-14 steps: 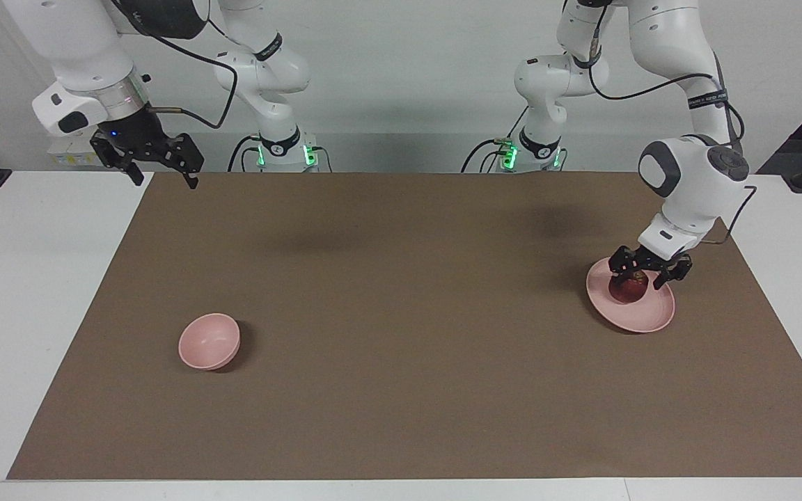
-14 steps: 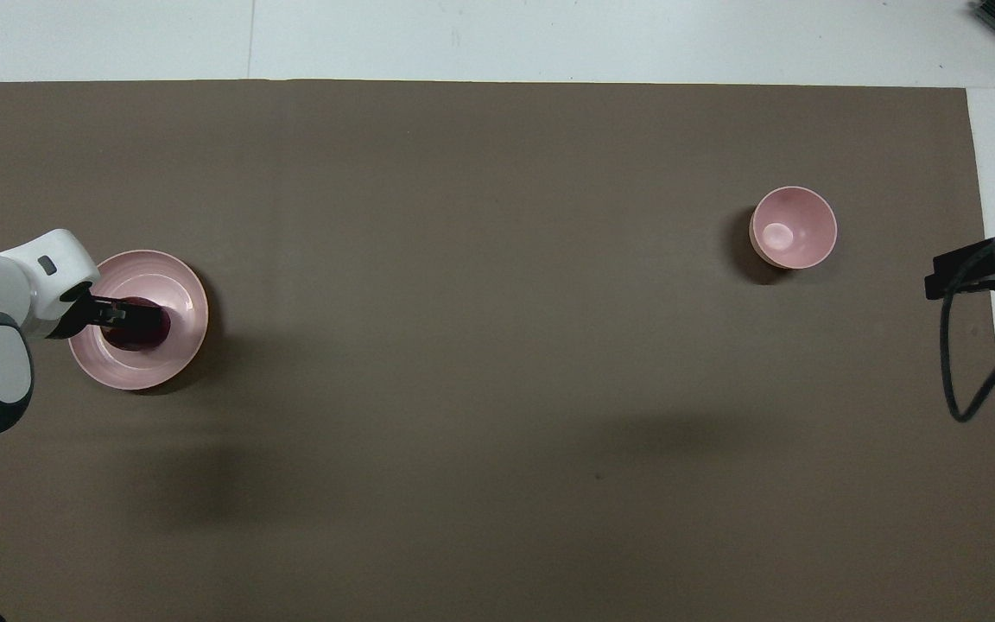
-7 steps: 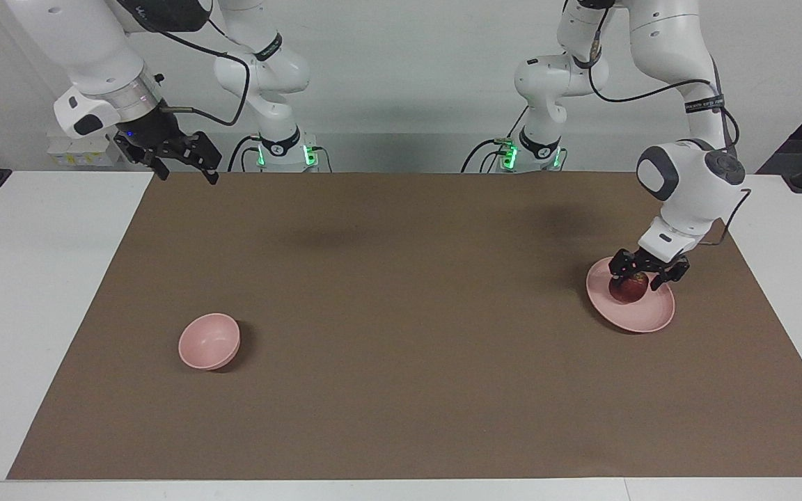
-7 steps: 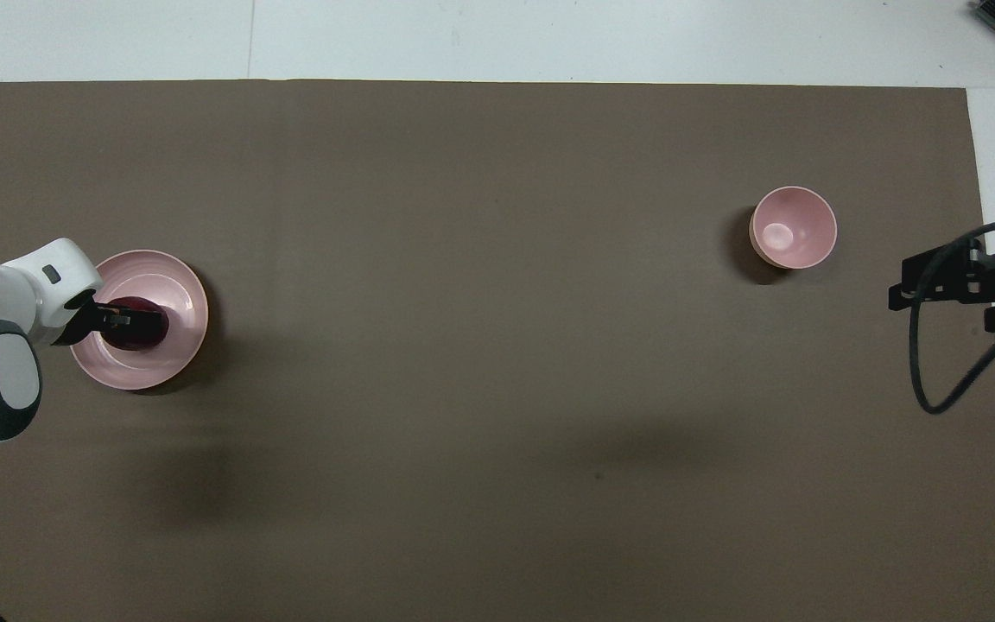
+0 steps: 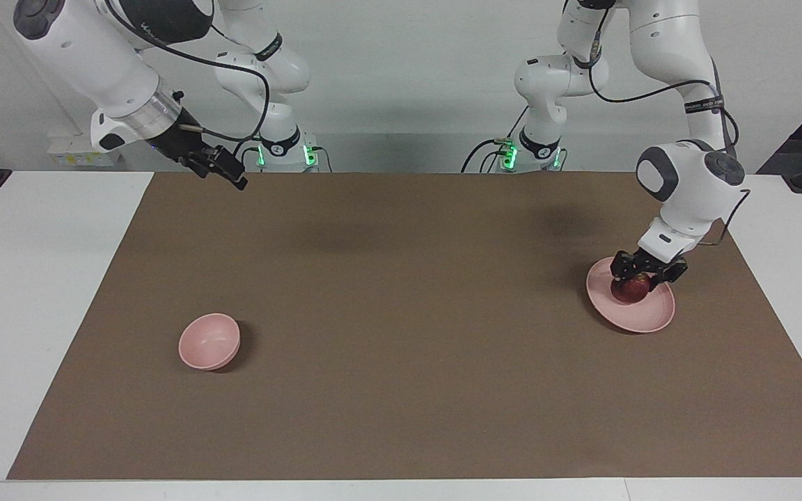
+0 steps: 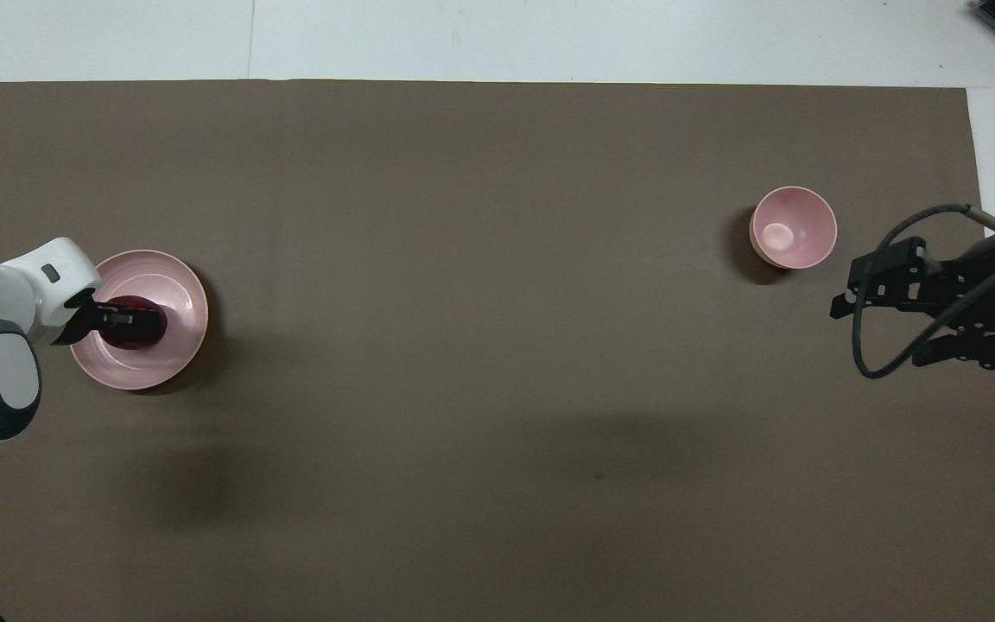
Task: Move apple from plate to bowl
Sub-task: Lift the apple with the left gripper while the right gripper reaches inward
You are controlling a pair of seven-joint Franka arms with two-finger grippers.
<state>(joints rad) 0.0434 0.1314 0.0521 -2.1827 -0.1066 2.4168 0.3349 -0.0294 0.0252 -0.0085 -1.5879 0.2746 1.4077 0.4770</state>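
Observation:
The dark red apple [image 5: 632, 289] lies on the flat pink plate [image 5: 655, 316] at the left arm's end of the mat. My left gripper [image 5: 641, 277] is down on the plate with its fingers closed on the apple's sides; the apple still rests on the plate. In the overhead view the left gripper [image 6: 122, 319] partly covers the apple [image 6: 142, 324] on the plate [image 6: 180, 294]. The deep pink bowl [image 5: 209, 341] stands empty toward the right arm's end; it also shows in the overhead view [image 6: 793, 228]. My right gripper [image 5: 225, 172] is open and empty, raised over the mat's right-arm end [image 6: 879, 333].
A brown mat [image 5: 401, 313] covers most of the white table [image 5: 39, 292]. The right arm's black cable [image 6: 873, 363] hangs looped by its gripper.
The left gripper's fingers have closed in on the apple. The right arm has swung its raised gripper inward from the table's edge to over the mat.

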